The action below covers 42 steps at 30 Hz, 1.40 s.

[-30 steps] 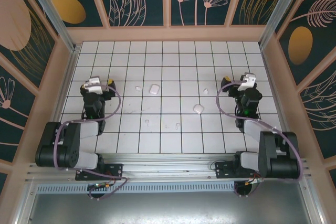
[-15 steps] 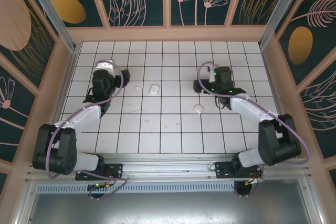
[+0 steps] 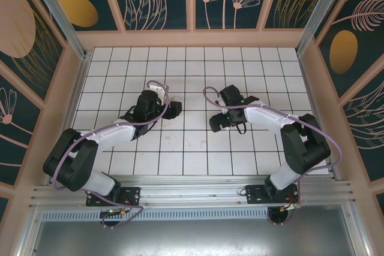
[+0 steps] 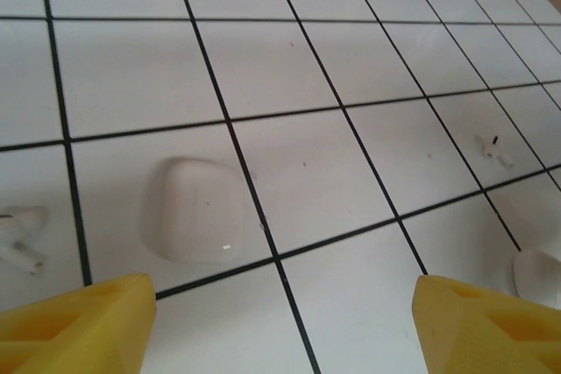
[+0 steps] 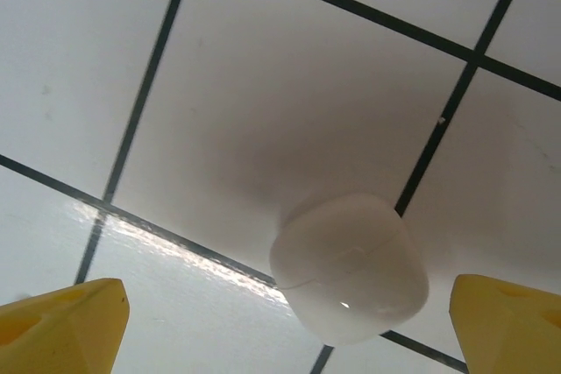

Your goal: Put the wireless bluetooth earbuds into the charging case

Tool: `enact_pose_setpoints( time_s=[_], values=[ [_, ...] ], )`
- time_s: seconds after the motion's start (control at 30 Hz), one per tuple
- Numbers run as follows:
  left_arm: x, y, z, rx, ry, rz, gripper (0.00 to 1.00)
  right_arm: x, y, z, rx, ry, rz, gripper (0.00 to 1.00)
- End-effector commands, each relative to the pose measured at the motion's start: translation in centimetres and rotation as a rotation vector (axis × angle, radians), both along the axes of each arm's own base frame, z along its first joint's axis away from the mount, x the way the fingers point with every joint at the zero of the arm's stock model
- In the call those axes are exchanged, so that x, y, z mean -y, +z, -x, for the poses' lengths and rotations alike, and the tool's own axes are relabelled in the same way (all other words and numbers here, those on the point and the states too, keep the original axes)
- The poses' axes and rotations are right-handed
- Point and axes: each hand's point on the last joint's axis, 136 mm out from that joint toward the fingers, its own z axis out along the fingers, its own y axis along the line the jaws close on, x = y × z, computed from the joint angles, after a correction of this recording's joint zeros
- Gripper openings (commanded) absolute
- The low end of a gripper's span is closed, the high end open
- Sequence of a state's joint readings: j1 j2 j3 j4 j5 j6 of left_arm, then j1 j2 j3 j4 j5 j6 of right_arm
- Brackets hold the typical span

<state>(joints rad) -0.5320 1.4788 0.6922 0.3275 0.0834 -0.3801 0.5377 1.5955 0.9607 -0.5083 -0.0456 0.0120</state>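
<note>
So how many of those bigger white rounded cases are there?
2. The first case lies on the tiles just ahead of the open left gripper. The second case lies below the open right gripper, between its fingers. Another could be hidden under the arms.

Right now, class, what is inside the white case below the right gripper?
Its inside cannot be seen: the case lies shut on the tiles, only a thin seam showing. The right gripper hangs open above it.
</note>
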Motion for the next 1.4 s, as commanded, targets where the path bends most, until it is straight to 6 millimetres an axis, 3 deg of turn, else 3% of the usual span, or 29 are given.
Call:
enact_pose_setpoints(
  time_s=[0.0, 0.1, 0.33, 0.63, 0.83, 1.0, 1.17, 1.27, 1.37],
  values=[
    [0.7, 0.6, 0.0, -0.004, -0.010, 0.029, 0.77, 1.4, -0.9, 0.7, -0.041, 0.025, 0.101, 0.94],
    [1.1, 0.7, 0.1, -0.007, -0.031, 0.041, 0.74, 1.4, -1.4, 0.7, -0.058, 0.037, 0.114, 0.86],
    [1.2, 0.4, 0.5, -0.019, -0.044, 0.047, 0.71, 1.0, -2.2, 0.0, -0.050, 0.042, 0.112, 0.84],
    [1.1, 1.3, 0.7, 0.001, -0.052, 0.046, 0.67, -0.4, -3.8, -0.5, -0.113, -0.008, 0.069, 0.68],
    [1.2, 2.1, 0.9, 0.039, -0.078, 0.047, 0.69, -1.6, -3.6, -0.1, -0.137, -0.044, -0.030, 0.52],
    [1.2, 3.2, 1.2, 0.092, -0.100, 0.038, 0.71, -1.4, -2.5, -0.8, -0.144, -0.173, -0.090, 0.50],
    [1.8, 5.5, 2.2, 0.176, -0.165, 0.097, 0.70, -2.1, 1.1, -2.2, -0.098, -0.295, -0.187, 0.48],
    [2.0, 7.2, 2.5, 0.227, -0.181, 0.136, 0.69, -3.3, 5.1, -3.4, -0.041, -0.347, -0.298, 0.47],
    [2.0, 9.2, 2.8, 0.299, -0.184, 0.173, 0.68, -5.5, 10.8, -4.4, 0.066, -0.328, -0.436, 0.48]
  ],
)
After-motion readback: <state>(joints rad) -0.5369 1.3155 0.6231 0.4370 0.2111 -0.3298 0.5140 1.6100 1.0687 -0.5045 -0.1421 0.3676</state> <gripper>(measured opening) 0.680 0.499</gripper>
